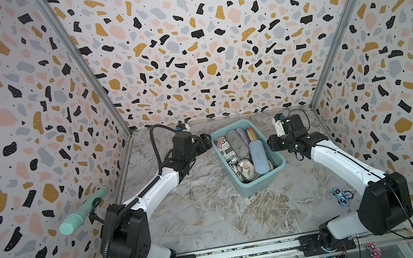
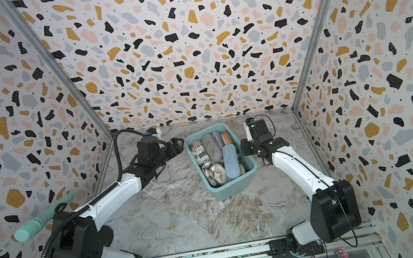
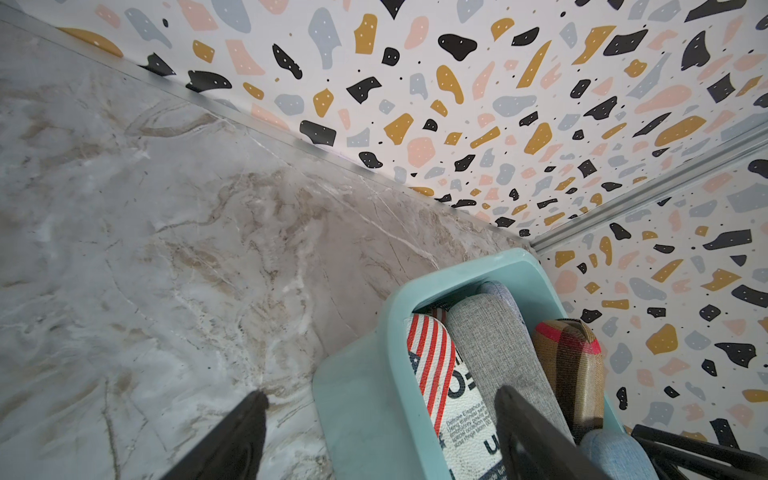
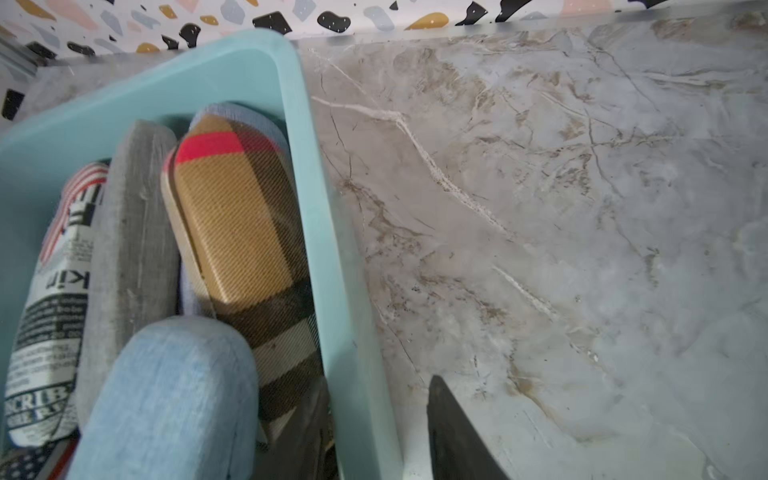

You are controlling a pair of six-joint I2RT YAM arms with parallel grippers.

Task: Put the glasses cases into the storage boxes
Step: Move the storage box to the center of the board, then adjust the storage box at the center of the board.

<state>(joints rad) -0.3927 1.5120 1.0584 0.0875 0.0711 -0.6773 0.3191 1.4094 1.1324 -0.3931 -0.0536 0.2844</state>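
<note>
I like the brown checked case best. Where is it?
In a top view the brown plaid case lies at the teal tub's far end, between the lilac case and the wall nearer the right arm.

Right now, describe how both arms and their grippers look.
The left arm and right arm have glossy white shells between bulky black joint housings. A thick black corrugated hose runs along the left; a thin black cable loops off the right. A small white camera module sits at each wrist. The left gripper and right gripper have flat, tapering matte-black fingers.
</note>
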